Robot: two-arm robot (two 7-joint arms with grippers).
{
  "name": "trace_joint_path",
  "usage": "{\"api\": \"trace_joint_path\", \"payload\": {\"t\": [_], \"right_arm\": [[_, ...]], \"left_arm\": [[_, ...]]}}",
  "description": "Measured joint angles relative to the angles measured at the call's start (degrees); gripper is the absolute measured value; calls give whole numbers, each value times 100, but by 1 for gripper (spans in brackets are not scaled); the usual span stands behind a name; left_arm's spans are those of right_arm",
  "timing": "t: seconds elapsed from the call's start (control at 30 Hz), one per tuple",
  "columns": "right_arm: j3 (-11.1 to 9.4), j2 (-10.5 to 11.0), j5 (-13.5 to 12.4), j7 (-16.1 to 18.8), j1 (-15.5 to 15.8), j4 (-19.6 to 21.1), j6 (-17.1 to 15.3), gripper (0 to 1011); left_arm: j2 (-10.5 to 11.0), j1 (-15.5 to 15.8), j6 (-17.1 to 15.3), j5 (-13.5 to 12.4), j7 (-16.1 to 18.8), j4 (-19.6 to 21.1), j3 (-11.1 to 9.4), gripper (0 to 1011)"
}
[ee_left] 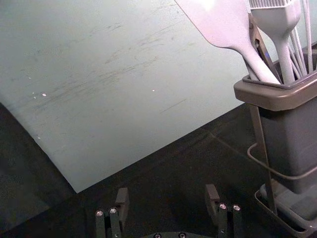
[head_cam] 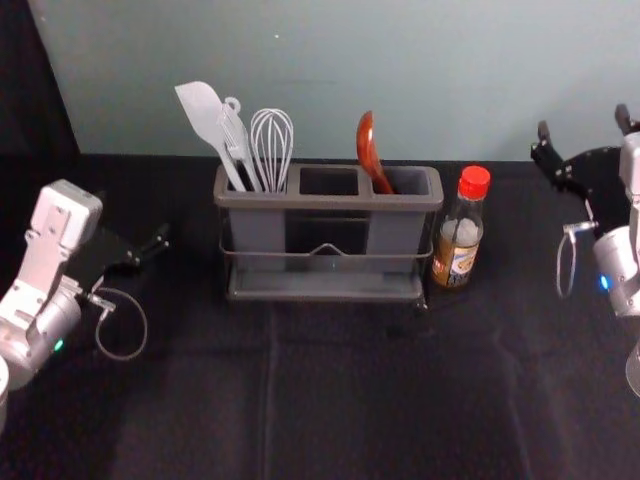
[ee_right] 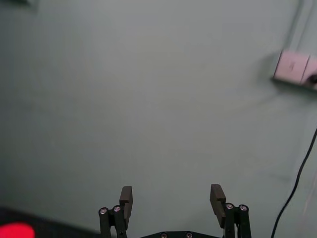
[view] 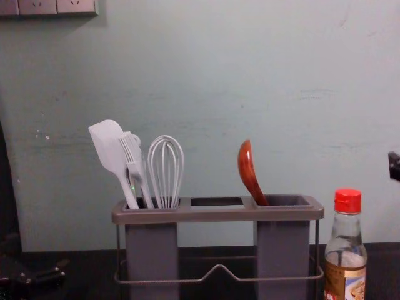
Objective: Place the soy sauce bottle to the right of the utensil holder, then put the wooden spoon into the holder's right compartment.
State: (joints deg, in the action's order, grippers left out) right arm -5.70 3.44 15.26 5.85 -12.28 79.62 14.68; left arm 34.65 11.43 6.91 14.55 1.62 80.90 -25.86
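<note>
A pale grey-green wall [head_cam: 330, 60] stood behind the dark-covered tabletop [head_cam: 330, 400]. Near the tabletop's back edge sat the utensil holder [head_cam: 325, 202]. Its left compartment held a pale spatula [head_cam: 203, 112], a brush [head_cam: 237, 138] and a whisk [head_cam: 271, 140]; the middle one lay between the two end compartments. The right compartment held the wooden spoon [head_cam: 367, 145], bowl up and handle down inside, its long axis steep, with the top leaning left.

The soy sauce bottle [head_cam: 459, 235] was just beside the holder's right end, upright, its red cap [head_cam: 474, 181] on top and its long axis vertical, with brown liquid in its lower part.

The left gripper [head_cam: 132, 215] was off the holder's left end, fingers spread apart. The right gripper [head_cam: 583, 122] was out to the right, well apart from the bottle, toward the tabletop's back edge in the head view, its fingers also wide apart.
</note>
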Motion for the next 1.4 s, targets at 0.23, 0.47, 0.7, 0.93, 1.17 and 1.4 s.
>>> {"api": "trace_joint_path", "payload": {"t": [0.23, 0.47, 0.7, 0.93, 1.17, 1.4], "right_arm": [[82, 83, -151, 201, 42, -103, -605, 1004], [204, 225, -272, 409, 107, -189, -941, 1004], [361, 464, -378, 717, 144, -142, -1146, 1004], [559, 827, -401, 1060, 129, -131, -1236, 1004], [741, 1134, -280, 1141, 98, -161, -1206, 1004], [848, 1279, -289, 1138, 89, -182, -1109, 1004]], "left_arm": [[0, 0, 0, -1, 0, 0, 0, 1005], [0, 0, 0, 0, 0, 0, 0, 1005], [0, 0, 0, 0, 0, 0, 0, 1005], [0, 0, 0, 0, 0, 0, 0, 1005], [0, 0, 0, 0, 0, 0, 0, 1005], [0, 0, 0, 0, 0, 0, 0, 1005]]}}
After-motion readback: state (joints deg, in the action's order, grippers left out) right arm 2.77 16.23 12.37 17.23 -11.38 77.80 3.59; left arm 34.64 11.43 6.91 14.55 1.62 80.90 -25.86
